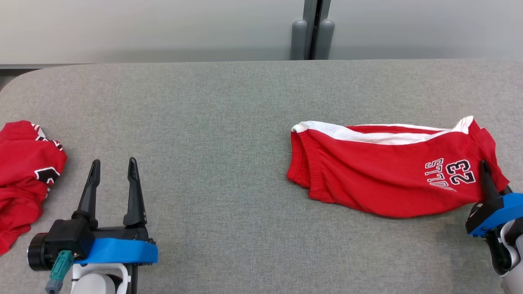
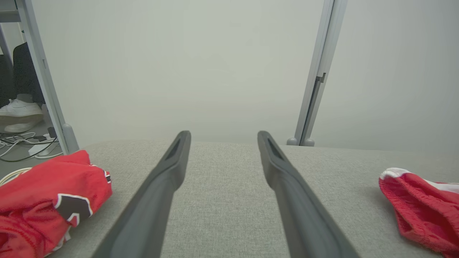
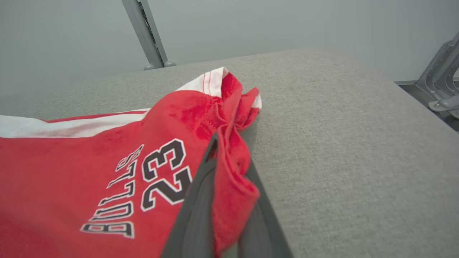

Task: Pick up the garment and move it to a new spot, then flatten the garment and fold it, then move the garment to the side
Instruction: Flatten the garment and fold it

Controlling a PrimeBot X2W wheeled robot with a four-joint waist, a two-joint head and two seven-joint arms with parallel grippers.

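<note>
The garment (image 1: 380,175), red shorts with a white stripe and "BULLS 23" in black, lies spread on the right half of the grey table (image 1: 204,114). My right gripper (image 1: 487,171) is at the shorts' right edge, shut on a bunched fold of the red cloth; in the right wrist view the fabric (image 3: 89,161) is pinched between the two fingers of that gripper (image 3: 229,154). My left gripper (image 1: 114,161) stands open at the lower left with nothing between its fingers (image 2: 168,172), and the shorts' waistband end (image 2: 423,211) lies far to its right.
A second crumpled red garment (image 1: 24,171) with black and white lettering lies at the table's left edge, also (image 2: 46,193) in the left wrist view. A grey wall with a post (image 1: 312,36) runs behind the table. Cables and a white shoe (image 2: 19,109) are on the floor beyond.
</note>
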